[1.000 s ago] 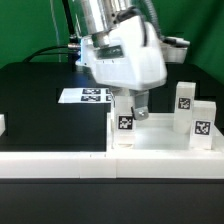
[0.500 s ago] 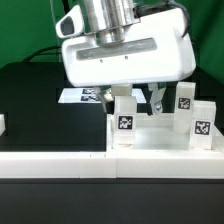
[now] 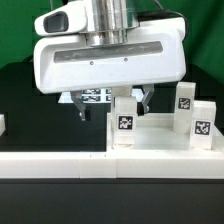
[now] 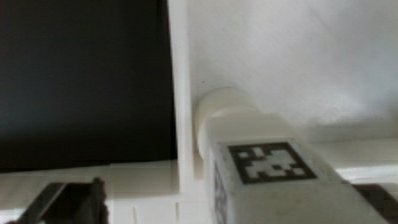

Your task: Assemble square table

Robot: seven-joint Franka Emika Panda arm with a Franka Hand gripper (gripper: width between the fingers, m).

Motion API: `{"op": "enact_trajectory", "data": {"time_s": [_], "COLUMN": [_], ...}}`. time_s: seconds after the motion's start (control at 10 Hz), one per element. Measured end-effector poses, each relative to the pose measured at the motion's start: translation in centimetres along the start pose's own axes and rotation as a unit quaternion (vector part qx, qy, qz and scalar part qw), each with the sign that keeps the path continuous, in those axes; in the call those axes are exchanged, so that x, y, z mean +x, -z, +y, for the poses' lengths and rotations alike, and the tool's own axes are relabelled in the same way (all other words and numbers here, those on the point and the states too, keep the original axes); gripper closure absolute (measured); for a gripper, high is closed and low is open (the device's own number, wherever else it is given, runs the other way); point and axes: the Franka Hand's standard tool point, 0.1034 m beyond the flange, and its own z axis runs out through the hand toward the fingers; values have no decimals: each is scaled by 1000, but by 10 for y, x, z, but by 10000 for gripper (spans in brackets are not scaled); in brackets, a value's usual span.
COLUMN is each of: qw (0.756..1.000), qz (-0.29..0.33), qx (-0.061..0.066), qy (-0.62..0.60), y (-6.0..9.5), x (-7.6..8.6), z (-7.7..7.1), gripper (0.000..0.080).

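The arm comes straight down from 12 o'clock in the exterior view, its wrist vertical and the broad white gripper body filling the upper middle of the picture. The gripper (image 3: 112,100) hangs with its dark fingers (image 3: 146,98) spread wide and clamping nothing; one finger shows at 9 o'clock of the near leg (image 3: 124,124), the other just past its top at about 2 o'clock.

That leg stands upright at the near corner of the square table slab (image 3: 160,140), its tag facing the camera. Two more legs (image 3: 203,124) stand upright at 3 o'clock, on the slab's right side as this view has it, the rear one (image 3: 185,97) partly behind the other. The long low wall (image 3: 60,160) runs across at 6 o'clock, touching the slab's front. The marker board (image 3: 95,95) lies flat on the black table (image 3: 30,100), mostly in view below the gripper body.

The wrist view looks down on the leg (image 4: 263,160), showing a tag on its side. It also shows the slab's raised rim (image 4: 182,90) beside the leg, the slab floor (image 4: 302,50) blurred, and one dark fingertip (image 4: 75,200) low beside the rim, clear of the leg.
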Motion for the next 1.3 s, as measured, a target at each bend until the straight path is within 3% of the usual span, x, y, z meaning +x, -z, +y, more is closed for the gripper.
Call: {"op": "enact_trajectory", "data": {"time_s": [0.1,0.2,0.3,0.4,0.7,1.0,1.1,1.2,1.3], "qw": [1000,1000,999,996,979,907,877,829,799], "qz": [0,0,0,0,0,-2,-3,1,-5], "qx": [0,0,3,5,7,32,40,50,51], "qy": [0,-1,-52,-91,-201,-419,-479,-557,-600], "y": [0,0,0,0,0,-2,-3,-3,-4], "x": [0,0,0,0,1,0,0,-1,-2], "z": [0,0,-2,-3,-5,-10,-12,-15,-22], "gripper": [245,245,448,514,514,514,512,512,511]}}
